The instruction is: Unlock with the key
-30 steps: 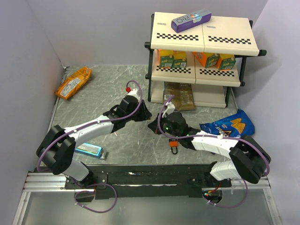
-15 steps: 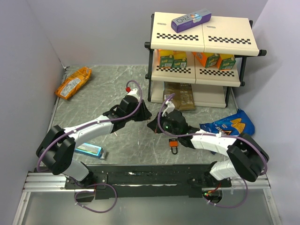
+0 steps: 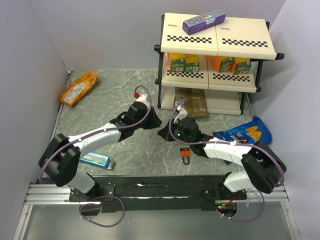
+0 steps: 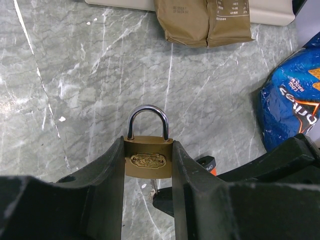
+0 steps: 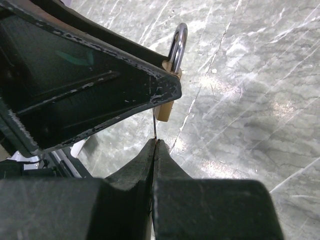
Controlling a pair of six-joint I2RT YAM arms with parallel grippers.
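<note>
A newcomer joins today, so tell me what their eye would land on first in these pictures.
The brass padlock stands out first, held upright between the fingers of the left gripper over the middle of the marble table. Just beneath it, the right gripper is shut on the key, whose thin blade points up at the padlock's underside. A small orange-red padlock lies on the table close by.

The padlock (image 4: 148,159) sits in the left claw (image 4: 148,145), the key (image 5: 155,127) just beneath.
</note>
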